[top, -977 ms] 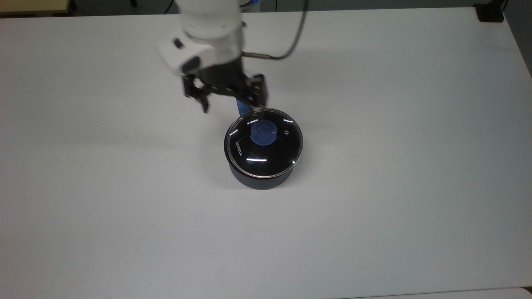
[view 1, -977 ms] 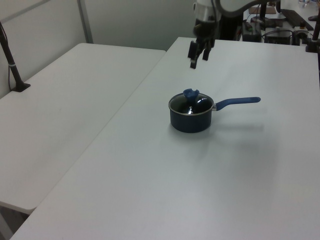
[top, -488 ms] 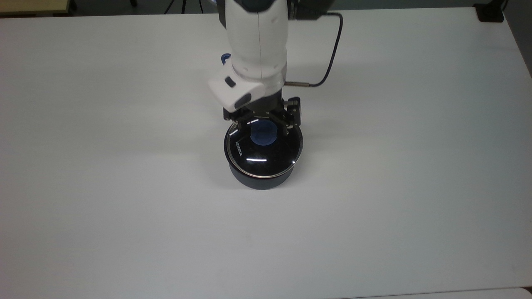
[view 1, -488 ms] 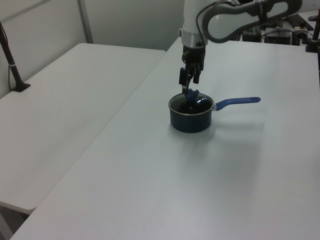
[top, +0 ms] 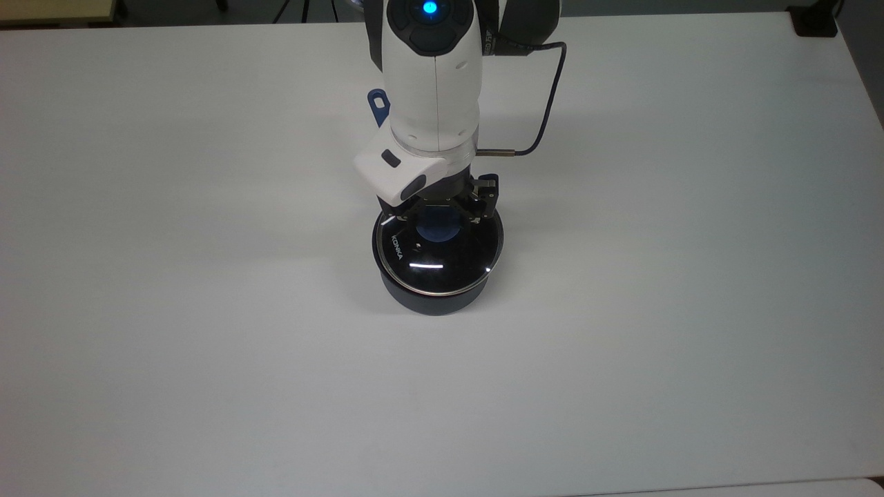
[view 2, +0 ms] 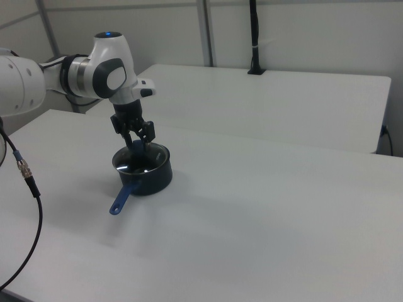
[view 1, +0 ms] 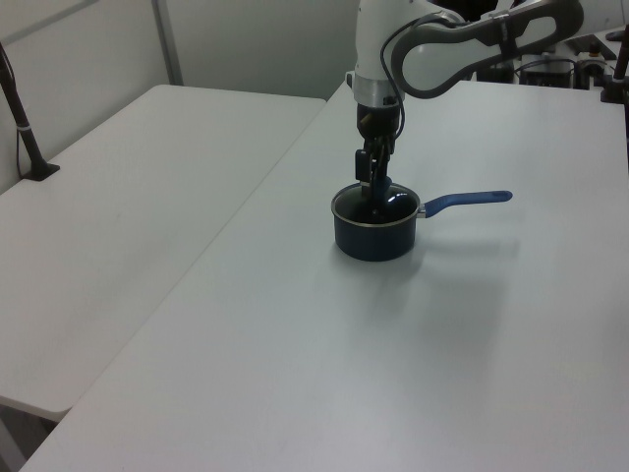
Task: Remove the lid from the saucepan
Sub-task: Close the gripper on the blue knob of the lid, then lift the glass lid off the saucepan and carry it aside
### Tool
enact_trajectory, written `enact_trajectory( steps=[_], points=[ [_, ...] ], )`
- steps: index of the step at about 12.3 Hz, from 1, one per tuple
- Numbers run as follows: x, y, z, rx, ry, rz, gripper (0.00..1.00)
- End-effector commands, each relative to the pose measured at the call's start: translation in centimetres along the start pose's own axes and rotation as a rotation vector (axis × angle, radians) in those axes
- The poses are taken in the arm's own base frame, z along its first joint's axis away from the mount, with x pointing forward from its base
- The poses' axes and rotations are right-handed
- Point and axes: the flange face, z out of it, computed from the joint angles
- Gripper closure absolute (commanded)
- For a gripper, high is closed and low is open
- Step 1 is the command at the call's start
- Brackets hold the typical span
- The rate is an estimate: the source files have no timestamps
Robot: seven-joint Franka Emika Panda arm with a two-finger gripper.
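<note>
In the top view, the saucepan [top: 437, 293] is seen just below the centre of the frame on the white surface [top: 207, 345], with the lid [top: 438, 255] seated on it and white "KONKA" lettering readable near the lid's left edge. The gripper [top: 442, 219] is lowered over the blue knob [top: 438, 228], one of the fingers [top: 407, 222] standing at the knob's left and the other at its right; the fingers are spread on either side of the knob, and whether they touch it cannot be told. The white arm [top: 431, 76] runs up to the top edge, and the tip of the pan's blue handle [top: 378, 105] is seen beside it at upper centre.

In the left view, the saucepan [view 1: 374, 228] stands right of centre, its handle [view 1: 467, 201] pointing to the left view's right. The gripper [view 1: 372, 187] hangs straight down onto the lid [view 1: 377, 206].

In the right view, the saucepan [view 2: 145, 170] is placed left of centre, its handle [view 2: 124, 195] pointing toward the lower left. The gripper [view 2: 136, 143] is set at the lid [view 2: 137, 162], with the knob [view 2: 137, 146] between the fingers.
</note>
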Motion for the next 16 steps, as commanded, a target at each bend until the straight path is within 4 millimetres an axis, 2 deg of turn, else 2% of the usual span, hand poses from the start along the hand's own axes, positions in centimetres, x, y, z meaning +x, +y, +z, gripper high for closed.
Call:
enact_trajectory(
  steps=[1, 4, 6, 8, 9, 13, 14, 16],
  points=[
    [0.1, -0.3, -1.1, 0.009, 0.016, -0.033, 0.42],
    [-0.5, 0.5, -3.4, 0.013, 0.006, -0.043, 0.5],
    [-1.5, 0.5, -6.0, 0.024, 0.009, -0.073, 0.52],
    [-3.3, -0.4, -8.4, 0.029, -0.029, -0.097, 0.54],
    [-4.4, -1.7, -8.7, 0.029, -0.058, -0.12, 0.54],
    [-12.5, -9.4, -7.5, 0.021, -0.155, -0.272, 0.55],
    [-14.5, -10.7, -6.8, 0.019, -0.176, -0.304, 0.56],
    [-16.6, -11.9, -4.6, 0.001, -0.216, -0.336, 0.56]
  ],
)
